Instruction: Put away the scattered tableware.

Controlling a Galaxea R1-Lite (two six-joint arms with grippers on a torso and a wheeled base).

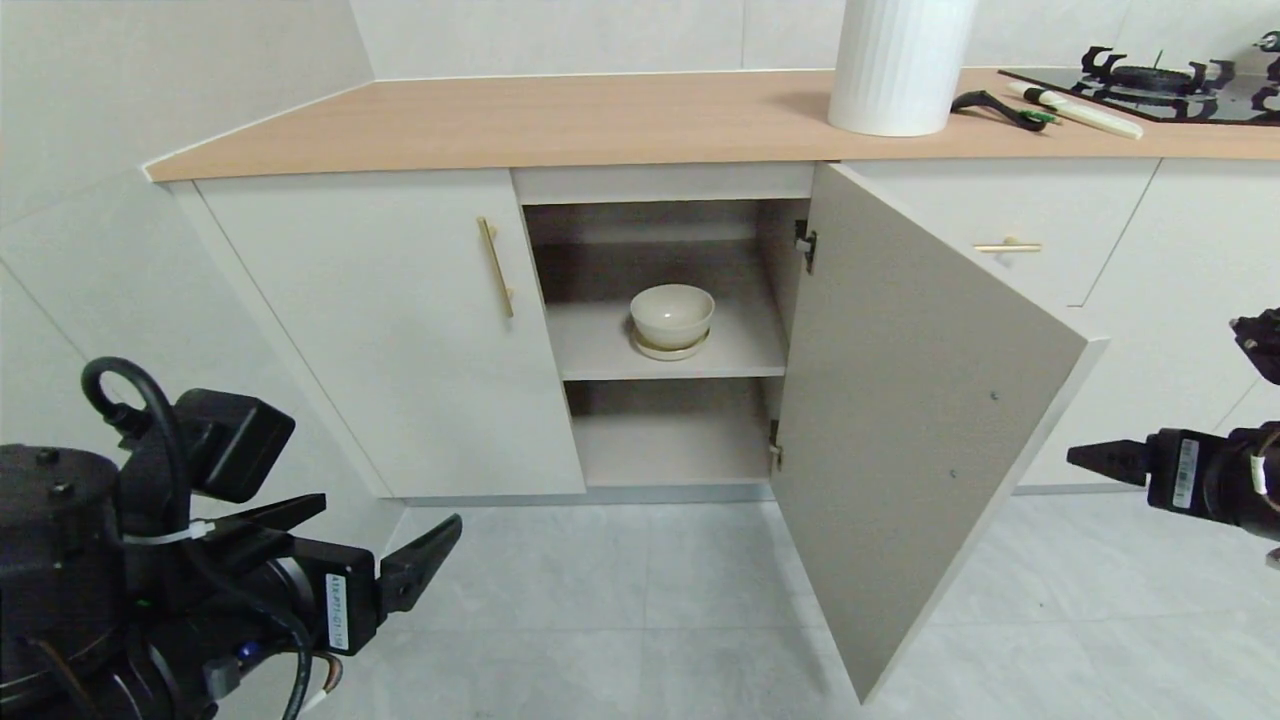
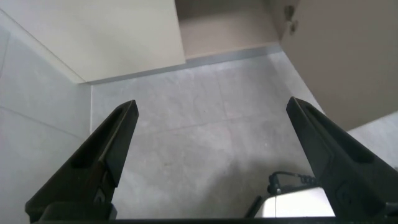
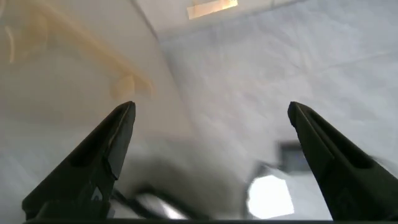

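Left gripper (image 1: 388, 510) and right gripper (image 3: 211, 112) hang spread and empty before the open cabinet (image 1: 400, 330), where a bowl (image 1: 672, 315) on its saucer (image 1: 668, 351) sits on the upper shelf (image 1: 590, 345) (door (image 1: 900, 400) swung wide), so stowing looks mostly done, with closing probably left.

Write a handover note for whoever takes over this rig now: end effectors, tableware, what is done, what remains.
Left end effector: open, empty, low before the cabinet.
Right end effector: open, empty, right of the open door.
Bowl sits on a plate on the upper shelf.
Done: both stored.
To do: probably shut the door.
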